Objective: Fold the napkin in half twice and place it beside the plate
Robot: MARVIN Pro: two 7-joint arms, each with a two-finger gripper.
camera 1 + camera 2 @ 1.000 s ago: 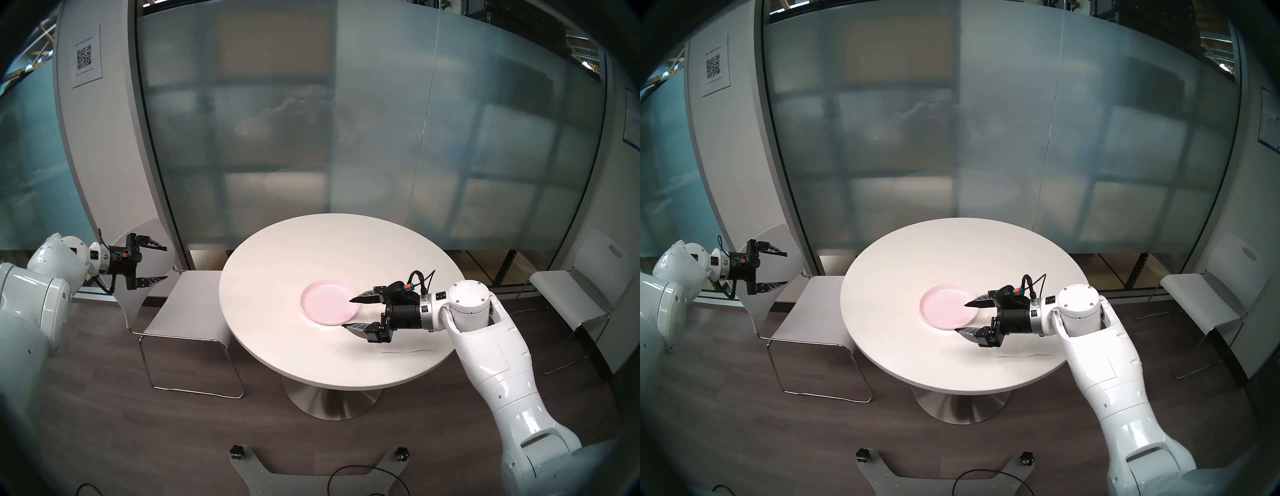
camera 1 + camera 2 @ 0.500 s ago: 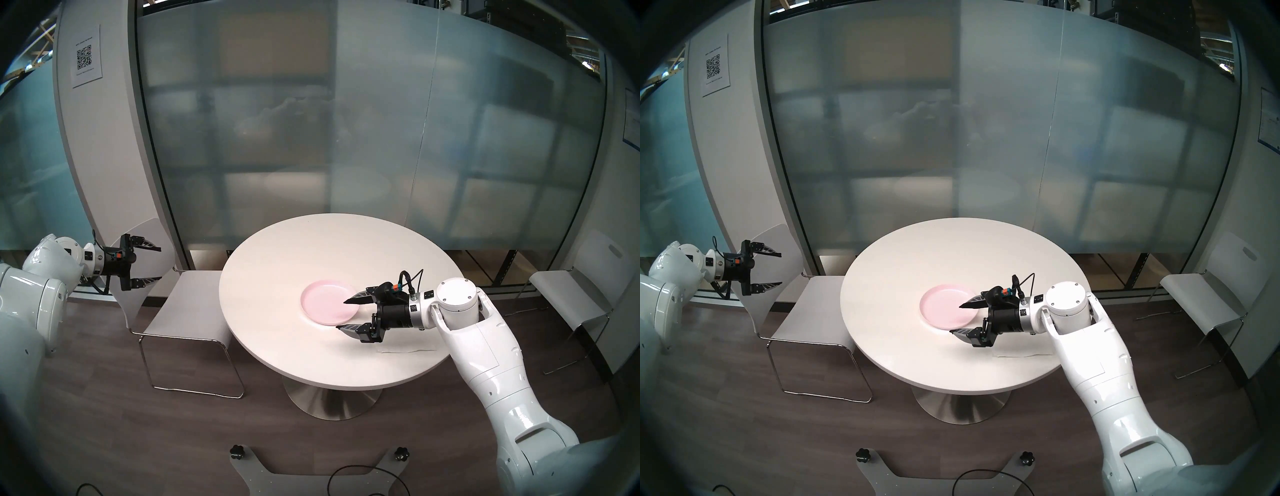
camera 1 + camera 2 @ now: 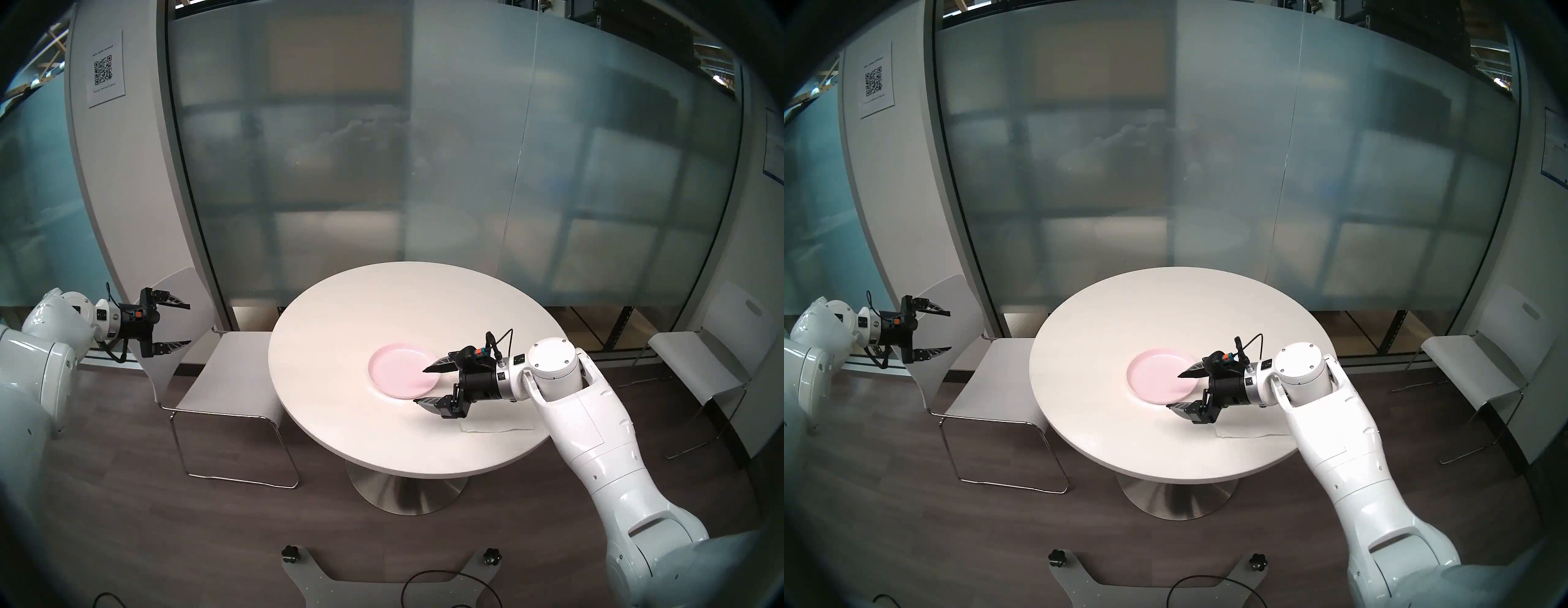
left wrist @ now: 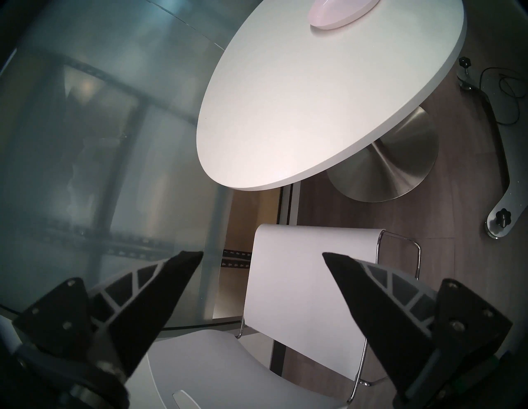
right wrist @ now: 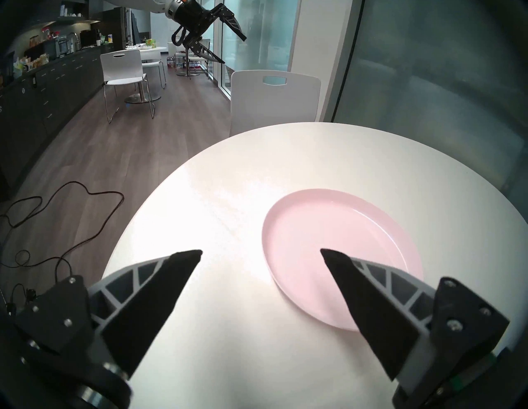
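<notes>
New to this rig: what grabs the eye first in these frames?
The small round pale pink plate stands out near the middle of the round white table. The right gripper hangs open at the plate's right edge, one finger over the plate and the other over bare tabletop. A thin white paper napkin lies flat under that arm near the table's front right edge, and the open left gripper hangs off the table above a white chair.

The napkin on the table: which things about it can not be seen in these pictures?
- Napkin, head views: the right arm covers its far and right part, so its full shape is hidden.
- Its folds and layers: too small and too pale against the white table to count.
- Both wrist views: the napkin lies outside the frame; the right wrist view shows only the pink plate.
</notes>
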